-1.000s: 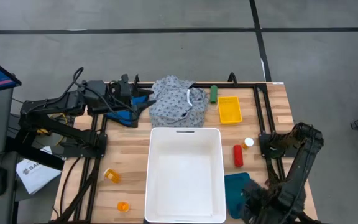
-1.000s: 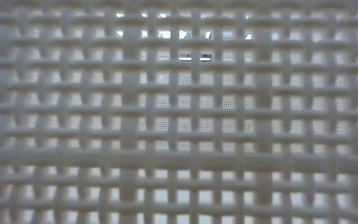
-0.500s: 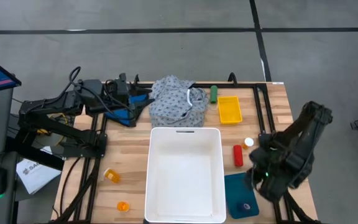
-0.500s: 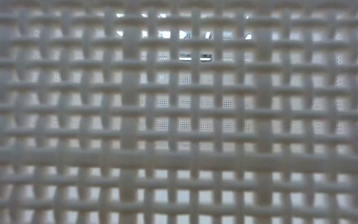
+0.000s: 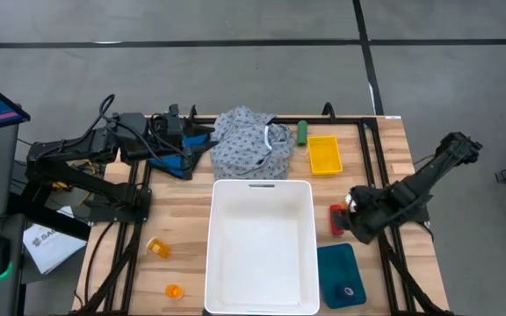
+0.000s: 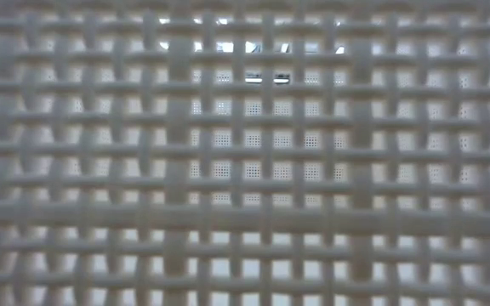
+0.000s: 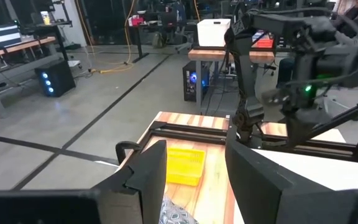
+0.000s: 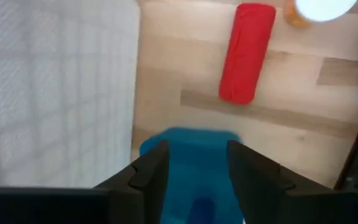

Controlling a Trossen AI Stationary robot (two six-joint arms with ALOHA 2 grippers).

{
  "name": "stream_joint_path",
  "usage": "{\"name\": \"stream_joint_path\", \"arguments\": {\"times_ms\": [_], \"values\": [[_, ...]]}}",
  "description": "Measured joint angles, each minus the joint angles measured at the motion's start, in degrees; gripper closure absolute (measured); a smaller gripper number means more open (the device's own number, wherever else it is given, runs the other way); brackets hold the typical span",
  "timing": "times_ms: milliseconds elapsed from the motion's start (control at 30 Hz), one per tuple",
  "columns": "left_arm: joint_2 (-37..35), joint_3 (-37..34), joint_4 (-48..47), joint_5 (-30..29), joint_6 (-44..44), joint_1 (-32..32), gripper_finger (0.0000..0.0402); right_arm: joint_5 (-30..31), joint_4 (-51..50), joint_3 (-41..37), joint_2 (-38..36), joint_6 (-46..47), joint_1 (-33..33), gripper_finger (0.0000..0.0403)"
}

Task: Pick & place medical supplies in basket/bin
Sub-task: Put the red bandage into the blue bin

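Note:
The grey-white dotted garment lies bunched at the far middle of the table. A green cylinder lies to its right. A red cylinder lies flat beside the white basket; it also shows in the right wrist view. An orange bottle with a white cap is next to it. Two orange bottles lie at the near left. My right gripper is open, over the red cylinder's near end and a teal object. My left gripper is open at the garment's left edge.
A yellow tray lies right of the green cylinder and shows in the left wrist view. The teal object lies at the near right. The basket's mesh wall fills the low view. Black frame rails run along the table's sides.
My right arm has unfolded from the table's near right corner. Its gripper has gone toward the far edge and a little left, from over the teal object to the red cylinder. The things on the table have stayed where they were.

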Motion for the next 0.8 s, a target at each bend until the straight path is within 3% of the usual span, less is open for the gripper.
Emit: {"name": "stream_joint_path", "arguments": {"times_ms": [333,500,800], "values": [[0.0,0.0,0.0,0.0,-0.4,0.0,0.0247,-3.0,7.2,-10.7,-1.0,-2.5,-6.7,0.0176],[0.0,0.0,0.0,0.0,-1.3,0.0,0.0247,-3.0,6.2,-14.8,-1.1,-1.0,-8.9,0.0169],[0.0,0.0,0.1,0.0,-1.5,0.0,0.0247,-3.0,13.9,-20.6,0.6,-2.0,-13.9,0.0168]]}}
